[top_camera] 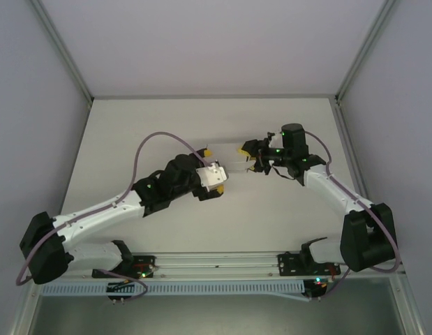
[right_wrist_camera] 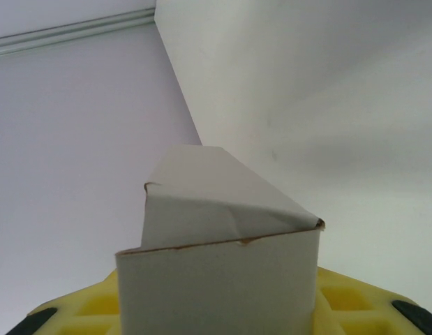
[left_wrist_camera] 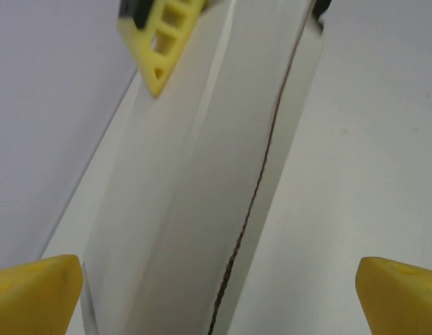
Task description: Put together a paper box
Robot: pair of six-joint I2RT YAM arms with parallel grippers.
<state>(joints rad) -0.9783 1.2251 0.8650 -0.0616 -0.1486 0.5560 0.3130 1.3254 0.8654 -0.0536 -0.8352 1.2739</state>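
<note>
Right claw pinches the paper box; left claw straddles it, spread.

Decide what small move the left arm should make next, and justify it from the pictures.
Probably close the left gripper on the paper box. Its jaws stand open with one end of the box lying between them, while the right gripper grips the other end, so a second hold would steady it for folding.
</note>
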